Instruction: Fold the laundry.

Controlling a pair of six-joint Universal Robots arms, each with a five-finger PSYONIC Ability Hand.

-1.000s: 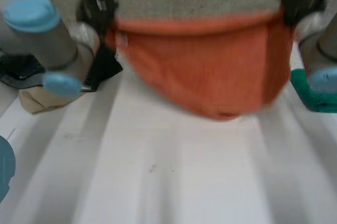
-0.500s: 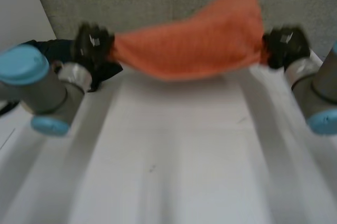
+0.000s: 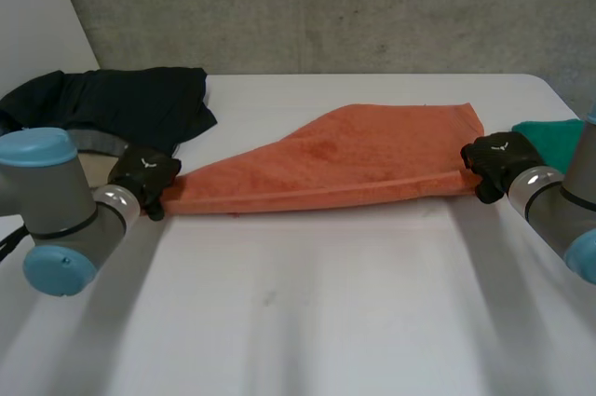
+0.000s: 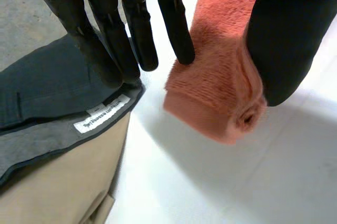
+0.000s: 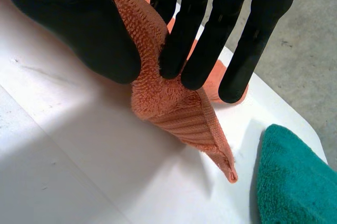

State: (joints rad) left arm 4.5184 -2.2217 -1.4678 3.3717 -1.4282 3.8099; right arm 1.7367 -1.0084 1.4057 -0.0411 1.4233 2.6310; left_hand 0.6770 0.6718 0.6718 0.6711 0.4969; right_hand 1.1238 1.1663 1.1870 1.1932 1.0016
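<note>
A long orange fluffy towel (image 3: pixel 345 168) lies on the flat white counter (image 3: pixel 307 312). It is pulled out in a line between the two hands. Its far edge spreads wider near the right end.

The left hand (image 3: pixel 144 175) is at the towel's left end. From the left wrist, its thumb (image 4: pixel 284 34) and one of its fingers (image 4: pixel 176 29) are open around the bunched-up end of the towel. A small lump of towel pokes out past the fingertips. The other fingers are straight, and their tips are down by the dark clothes.

The right hand (image 3: pixel 492 163) is at the towel's right end. From the right wrist, its thumb (image 5: pixel 73 29) and fingers (image 5: pixel 189 45) pinch the towel between them. A ribbed hem sticks out under the fingertips and points at a green fluffy towel (image 3: pixel 549 140) that lies just beside this hand.

A heap of black and dark grey clothes (image 3: pixel 130 102) sits at the back of the counter, near the left hand. A tan cloth (image 4: pixel 58 187) lies under the grey one. A small white label (image 4: pixel 101 114) is on the edge of the grey cloth, close to the left fingertips. It has tiny dark writing, too small to read. Each hand has a little white mark on its back, with no letters I can read
</note>
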